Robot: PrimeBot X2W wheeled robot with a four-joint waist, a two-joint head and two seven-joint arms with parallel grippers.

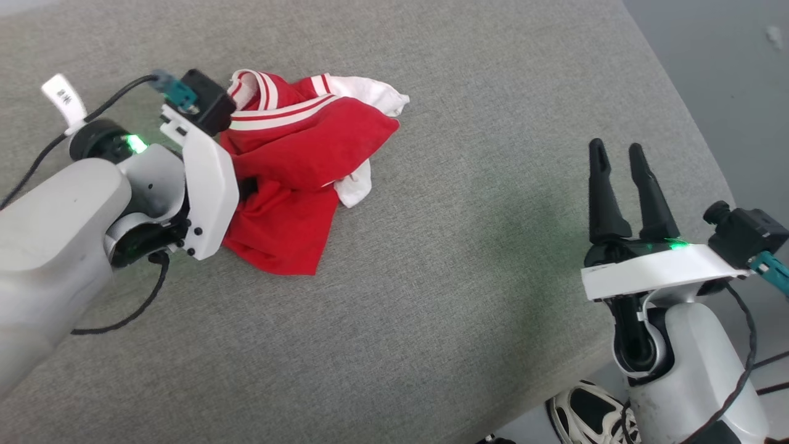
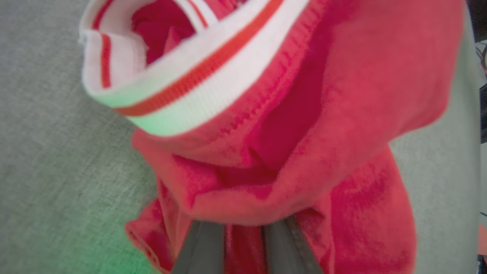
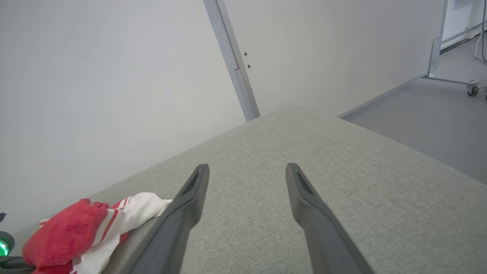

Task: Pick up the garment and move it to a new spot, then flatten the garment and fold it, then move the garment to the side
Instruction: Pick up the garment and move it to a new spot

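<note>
Grip is the thing to check first: the left tool (image 2: 243,243) is clenched on a fold of the garment (image 1: 296,160), with red cloth showing between its fingers (image 2: 201,247). The tips are buried under the fold, so I can only guess how deep the bite goes. The garment lies bunched in the left half of the surface (image 1: 468,296), heaped up at the tool, with the striped waistband uppermost and white lining spilling out toward the far side. It is well apart from the right edge. The right tool (image 1: 615,148) stands released, jaws wide and holding nothing, above the surface near its right edge. This looks like the first step, lifting the garment and carrying it to a new spot. To do it well, I would raise the left arm straight up until the trailing hem leaves the surface, since dragging would likely tug the fold out of a shallow pinch. Carry it slowly toward the middle, where both arms can reach for the flattening. Lower until the cloth pools before letting go, and leave the right tool clear of the path.
</note>
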